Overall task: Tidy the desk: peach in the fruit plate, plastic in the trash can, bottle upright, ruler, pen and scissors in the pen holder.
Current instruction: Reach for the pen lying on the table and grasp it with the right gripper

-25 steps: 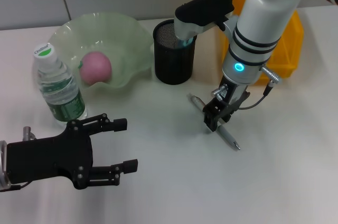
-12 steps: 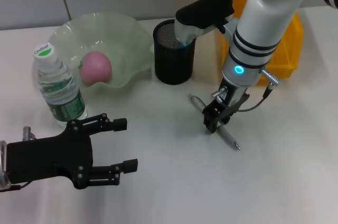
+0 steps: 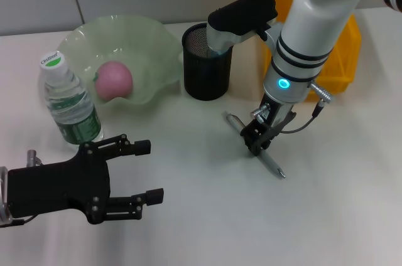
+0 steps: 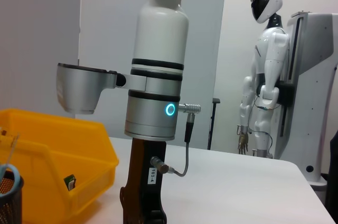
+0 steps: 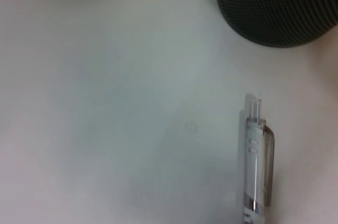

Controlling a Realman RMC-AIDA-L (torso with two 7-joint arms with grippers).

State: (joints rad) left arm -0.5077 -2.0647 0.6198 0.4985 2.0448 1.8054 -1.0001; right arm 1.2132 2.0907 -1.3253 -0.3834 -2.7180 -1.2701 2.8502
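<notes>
On the desk (image 3: 188, 216) in front of me, going from the big items down: the fruit plate (image 3: 151, 43) already holds the peach (image 3: 114, 80), the bottle (image 3: 68, 103) stands upright beside it, and the mesh pen holder (image 3: 206, 68) sits in the middle with the yellow bin (image 3: 342, 59) off to its right. My left gripper (image 3: 135, 178) is parked above the table at the near left with its fingers spread and nothing between them. My right gripper (image 3: 259, 137) is down at the pen (image 3: 274, 167), which lies flat on the table near the holder, its clicker end pointing back toward it. I read the fingers as pinched on the barrel around its middle, though I can't be certain.

The pen should be light and rigid, but its clear plastic barrel looks smooth, so I expect it could twist or slide in a narrow pinch. Mid-barrel is where I would hold it, keeping it balanced for tipping into the holder.

Compared with a second ago, the right wrist has hardly shifted and the gripper looks no higher; the pen has barely moved and the left arm has not moved.
</notes>
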